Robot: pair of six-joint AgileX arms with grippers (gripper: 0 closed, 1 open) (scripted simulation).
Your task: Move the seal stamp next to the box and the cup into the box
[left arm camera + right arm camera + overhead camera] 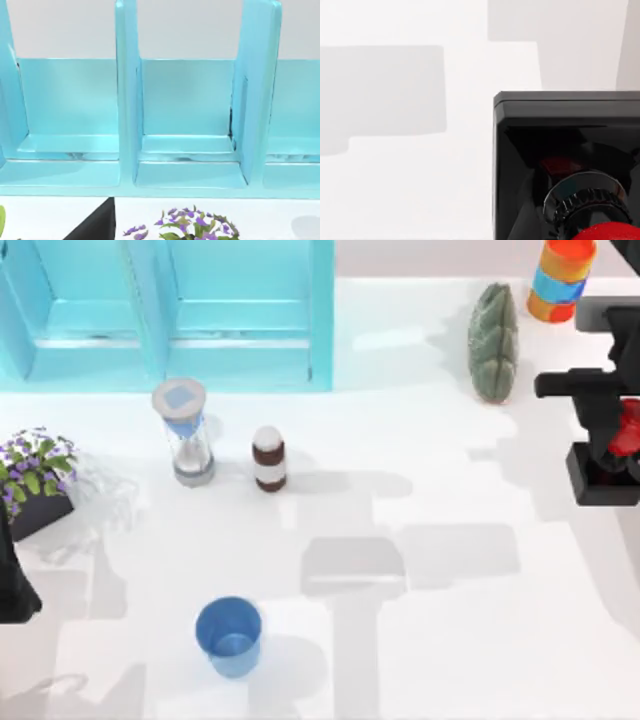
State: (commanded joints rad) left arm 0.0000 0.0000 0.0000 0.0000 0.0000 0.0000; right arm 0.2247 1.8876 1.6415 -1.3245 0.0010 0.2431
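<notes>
One blue cup [229, 636], one seal stamp [612, 462], one turquoise box [165, 312], one hourglass [185, 432], one brown bottle [269, 458], one striped cylinder [561, 278], one green shell-like object [493, 341], one potted flower [34, 480]

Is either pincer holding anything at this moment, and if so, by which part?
Yes, the right one. The right pincer is over the black square seal stamp, at its glossy red knob, with its fingers closed on it. The left arm is parked at the table's left edge.

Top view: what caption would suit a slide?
Right gripper over the seal stamp at the table's right edge; blue cup waits near the front.
</notes>
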